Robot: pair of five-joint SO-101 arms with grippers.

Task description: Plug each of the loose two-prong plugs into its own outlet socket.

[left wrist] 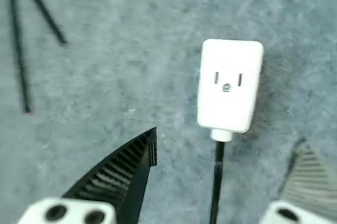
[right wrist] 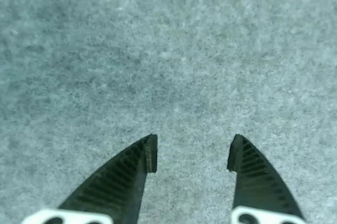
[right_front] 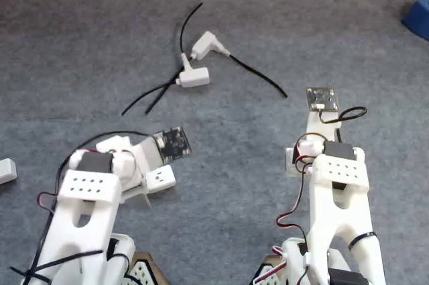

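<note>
**Two plugs loose, both jaws released**

- Tabletop (right_front: pixel 281 30): grey, carpet-like surface.
- Arms: 2, both white, on the near side. Left arm (right_front: pixel 87 194) is near-left and right arm (right_front: pixel 338 178) is near-right, well apart.
- Left jaws: released, spread wide, grasping nothing. In the wrist view the socket lies between and just beyond the two tips.
- Right jaws: released, nothing between them, over bare tabletop.
- Outlet socket (right_front: pixel 161 179) (left wrist: pixel 230 84): 1 clearly seen. It is white and lies flat with its slots facing up, just right of the left arm's wrist. A black lead (left wrist: pixel 217 182) exits its end toward the left jaws.
- White block (right_front: pixel 5 170): 1, cut off by the left edge. Cannot tell what it is.
- Plugs: 2, white, far centre, just beside each other. These are the far plug (right_front: pixel 204 45) and the near plug (right_front: pixel 193 77). Both lie loose, well apart from the socket and from both arms.
- Black cords (right_front: pixel 258 74): thin, trailing from the plugs toward the left-near side and the right.
- Blue object (right_front: pixel 419 18): 1, at the far-right edge, cut off.
</note>
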